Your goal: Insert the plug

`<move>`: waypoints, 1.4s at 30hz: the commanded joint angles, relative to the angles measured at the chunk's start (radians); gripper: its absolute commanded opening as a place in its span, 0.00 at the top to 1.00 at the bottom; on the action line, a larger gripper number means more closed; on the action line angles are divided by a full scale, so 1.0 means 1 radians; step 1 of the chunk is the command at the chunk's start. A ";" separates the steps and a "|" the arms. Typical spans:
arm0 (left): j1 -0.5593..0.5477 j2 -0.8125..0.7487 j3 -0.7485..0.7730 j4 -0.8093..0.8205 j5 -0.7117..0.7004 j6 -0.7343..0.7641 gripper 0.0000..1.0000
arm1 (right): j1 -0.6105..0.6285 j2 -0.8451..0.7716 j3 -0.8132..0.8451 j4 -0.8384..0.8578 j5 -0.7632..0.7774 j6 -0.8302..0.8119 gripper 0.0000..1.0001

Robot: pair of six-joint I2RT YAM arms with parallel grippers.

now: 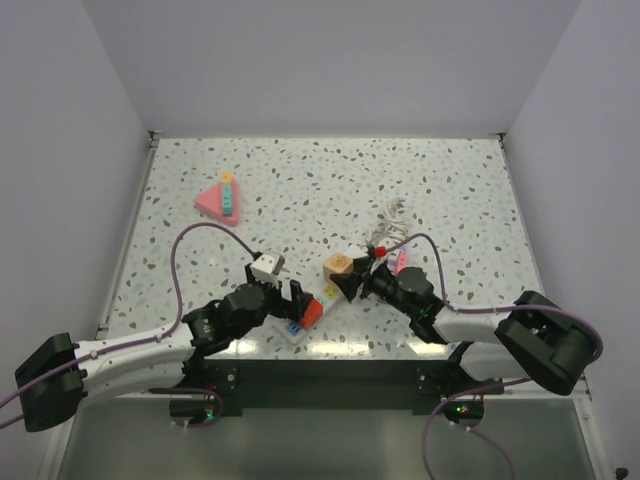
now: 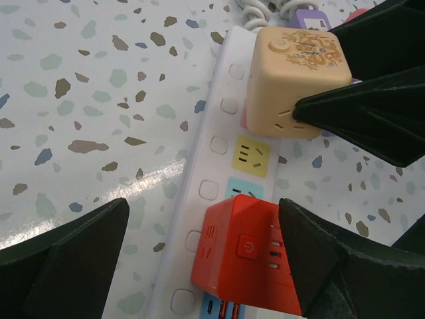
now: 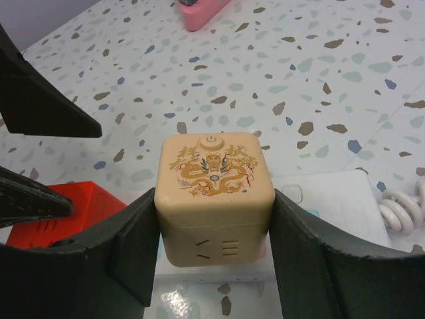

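The plug is a beige cube (image 3: 212, 193) with a dragon print, and my right gripper (image 3: 214, 222) is shut on its two sides. It sits upright over the far part of the white power strip (image 2: 212, 166), above a pink socket; I cannot tell whether it is seated. The beige plug (image 1: 338, 266) is held between the right gripper's fingers. A red cube adapter (image 2: 246, 252) stands on the strip's near part. My left gripper (image 2: 202, 259) is open around the adapter, its right finger (image 2: 332, 266) against the red side and its left finger (image 2: 73, 259) well apart.
A pink triangular piece (image 1: 220, 200) lies at the back left. A white coiled cable (image 3: 402, 206) and a purple plug (image 2: 309, 16) lie beyond the strip's far end. The two grippers face each other closely over the power strip (image 1: 298, 328).
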 commanded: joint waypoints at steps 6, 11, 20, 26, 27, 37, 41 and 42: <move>-0.017 -0.012 -0.010 -0.010 0.007 -0.033 0.00 | 0.026 0.065 0.054 0.169 0.064 -0.021 1.00; -0.032 0.011 -0.012 -0.025 0.010 -0.050 0.01 | 0.040 0.080 0.054 0.186 0.074 -0.022 1.00; -0.052 0.055 -0.013 -0.029 0.012 -0.072 0.02 | 0.094 0.094 0.056 0.182 0.123 -0.022 1.00; -0.063 0.066 -0.007 -0.036 0.001 -0.075 0.02 | 0.126 0.105 0.056 0.145 0.179 -0.030 1.00; -0.064 0.065 -0.007 -0.037 -0.001 -0.076 0.02 | 0.129 0.105 0.056 0.139 0.184 -0.032 1.00; -0.069 0.069 -0.010 -0.031 0.004 -0.076 0.02 | 0.158 0.169 0.067 0.153 0.213 -0.018 1.00; -0.069 0.071 -0.012 -0.026 0.010 -0.075 0.02 | 0.166 0.181 0.070 0.151 0.221 -0.013 1.00; -0.069 0.071 -0.010 -0.026 0.010 -0.075 0.02 | 0.167 0.181 0.067 0.146 0.224 -0.013 1.00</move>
